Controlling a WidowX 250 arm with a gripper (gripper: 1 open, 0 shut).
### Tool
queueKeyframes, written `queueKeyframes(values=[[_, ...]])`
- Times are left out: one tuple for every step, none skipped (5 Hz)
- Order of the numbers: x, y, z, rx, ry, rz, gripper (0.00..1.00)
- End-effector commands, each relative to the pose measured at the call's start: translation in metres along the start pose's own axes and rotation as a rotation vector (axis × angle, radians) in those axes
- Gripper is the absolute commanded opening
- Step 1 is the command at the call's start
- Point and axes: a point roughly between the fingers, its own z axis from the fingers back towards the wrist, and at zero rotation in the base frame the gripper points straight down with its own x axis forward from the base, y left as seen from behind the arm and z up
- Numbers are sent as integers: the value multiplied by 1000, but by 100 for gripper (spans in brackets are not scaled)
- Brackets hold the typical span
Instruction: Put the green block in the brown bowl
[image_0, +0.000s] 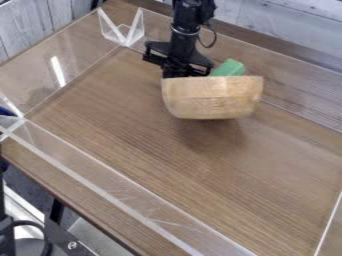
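Observation:
The brown bowl (211, 98) stands tipped on the wooden table, its opening turned away from the camera so that only its outer wall shows. Just one end of the green block (230, 69) peeks over the bowl's far rim; the rest is hidden inside. My gripper (181, 72) points down at the bowl's far left rim with its fingers shut together. Whether the fingertips press on the rim I cannot tell.
Low clear plastic walls (54, 72) fence in the wooden tabletop (120, 140) on the left, front and back. A clear plastic bracket (123, 30) stands at the back left corner, behind the arm.

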Motion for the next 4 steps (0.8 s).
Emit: queueKeyframes(values=[[19,15,6,34,-65,11,0],[28,23,2,71,-92,-5,0],[25,25,-1,75,-50,-16,0],[20,25,-3,78,-11,-27,0]])
